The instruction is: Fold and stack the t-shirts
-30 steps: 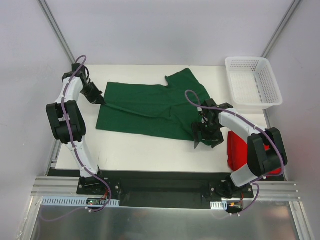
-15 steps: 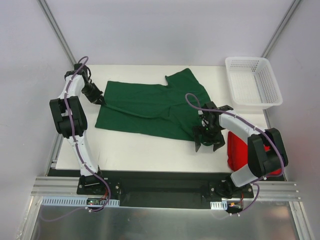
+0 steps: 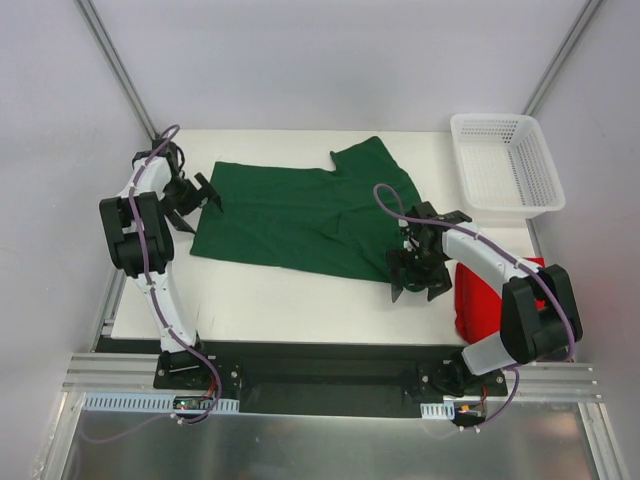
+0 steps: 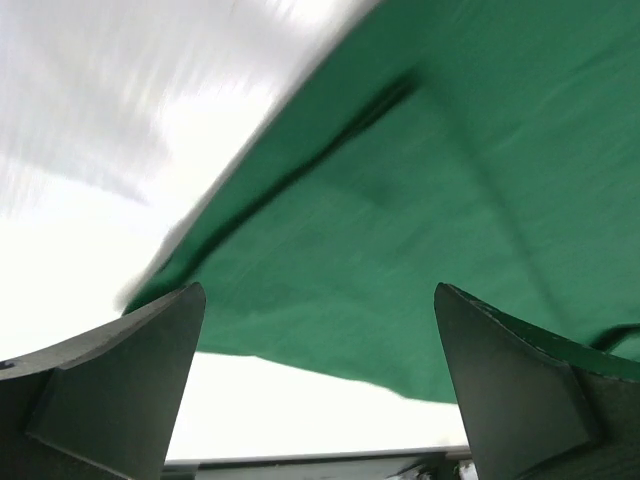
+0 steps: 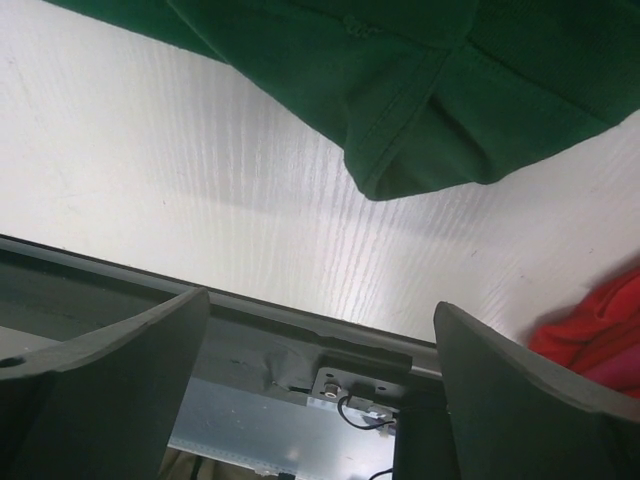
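Note:
A dark green t-shirt (image 3: pixel 300 215) lies spread flat across the white table (image 3: pixel 280 300). At its left edge hovers my left gripper (image 3: pixel 200 207), open, with nothing between its fingers. In the left wrist view the green cloth (image 4: pixel 420 180) fills the space ahead of the open left gripper (image 4: pixel 318 292). My right gripper (image 3: pixel 418 289) stands open just past the shirt's near right corner. The right wrist view shows that folded corner (image 5: pixel 420 130) lying on the table above the empty right gripper (image 5: pixel 320 302). A red t-shirt (image 3: pixel 485 300) is bunched at the right near edge.
A white plastic basket (image 3: pixel 507 165) sits at the back right corner. The red cloth (image 5: pixel 600 325) shows at the right edge of the right wrist view. The table's near edge and metal rail (image 5: pixel 300 340) run just below the right gripper.
My left gripper, shut at the shirt's left edge before, has opened and let the cloth go. The right gripper has shifted slightly and stays open.

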